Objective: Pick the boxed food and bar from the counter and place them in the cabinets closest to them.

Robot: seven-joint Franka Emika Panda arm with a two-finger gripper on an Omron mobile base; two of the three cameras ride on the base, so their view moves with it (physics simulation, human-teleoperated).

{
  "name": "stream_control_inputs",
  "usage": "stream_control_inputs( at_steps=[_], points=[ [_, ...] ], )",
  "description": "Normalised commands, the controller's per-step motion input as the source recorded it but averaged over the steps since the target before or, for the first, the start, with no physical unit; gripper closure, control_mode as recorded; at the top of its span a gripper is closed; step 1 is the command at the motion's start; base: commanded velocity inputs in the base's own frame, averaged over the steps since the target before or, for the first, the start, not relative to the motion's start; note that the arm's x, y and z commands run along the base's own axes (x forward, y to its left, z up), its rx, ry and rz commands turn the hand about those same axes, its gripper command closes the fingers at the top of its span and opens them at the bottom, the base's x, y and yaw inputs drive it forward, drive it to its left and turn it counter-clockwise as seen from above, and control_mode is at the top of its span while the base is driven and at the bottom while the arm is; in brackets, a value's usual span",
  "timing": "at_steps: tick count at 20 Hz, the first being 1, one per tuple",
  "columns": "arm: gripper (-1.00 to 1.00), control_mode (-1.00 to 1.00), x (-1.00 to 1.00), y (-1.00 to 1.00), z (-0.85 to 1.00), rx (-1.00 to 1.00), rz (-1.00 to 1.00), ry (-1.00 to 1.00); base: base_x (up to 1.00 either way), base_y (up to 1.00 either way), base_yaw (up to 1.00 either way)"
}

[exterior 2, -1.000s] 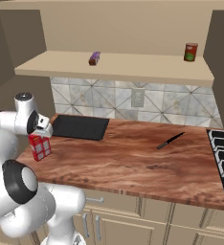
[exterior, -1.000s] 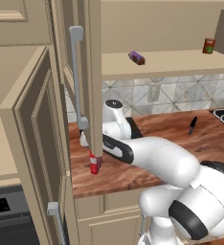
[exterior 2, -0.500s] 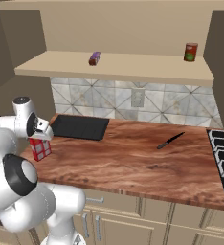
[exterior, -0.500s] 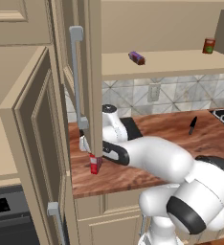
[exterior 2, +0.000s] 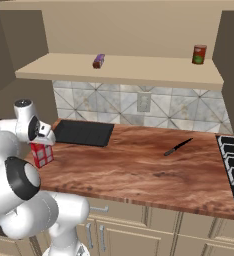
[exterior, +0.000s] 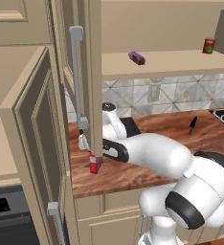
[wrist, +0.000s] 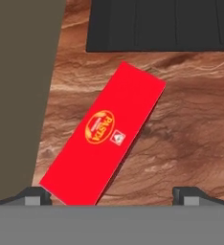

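Note:
The boxed food (wrist: 104,131) is a red box with a yellow logo on top, standing on the wood-grain counter (exterior 2: 139,165) near its left end. It also shows in the base views (exterior: 95,164) (exterior 2: 41,154). My gripper (wrist: 112,195) hangs straight above it, open, one fingertip (wrist: 35,195) at each side of the box's near end, apart from it. From the right base view the gripper (exterior 2: 44,141) sits just over the box top. The purple bar (exterior: 137,58) (exterior 2: 98,61) lies on the cabinet shelf above the backsplash.
An open cabinet door (exterior: 32,143) with a grey handle stands close on the hand's left. A black mat (exterior 2: 84,132) lies behind the box. A black knife (exterior 2: 178,146) lies mid-counter, a stove (exterior 2: 233,160) is at the right, and a can (exterior 2: 199,54) stands on the shelf.
The hand has shifted slightly left and down over the red box. Its jaws stayed open and the box has not moved.

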Motion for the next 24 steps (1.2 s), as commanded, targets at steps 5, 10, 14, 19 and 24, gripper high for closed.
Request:
stream_control_inputs(
  at_steps=[5, 10, 14, 19, 24],
  points=[
    [-1.00, -1.00, -0.01, -0.03, 0.13, 0.03, 0.00, 0.00, 0.00, 0.00, 0.00],
    [-1.00, -1.00, 0.01, 0.00, 0.05, 0.01, 0.00, 0.00, 0.00, 0.00, 0.00],
    [-1.00, -1.00, 0.14, 0.04, -0.06, 0.00, -0.01, -0.04, 0.00, 0.00, 0.00],
    [-1.00, -1.00, 0.24, 0.06, -0.07, 0.00, -0.02, -0.05, 0.00, 0.00, 0.00],
    [-1.00, -1.00, 0.16, 0.05, -0.02, 0.00, -0.01, -0.02, 0.00, 0.00, 0.00]
  ],
)
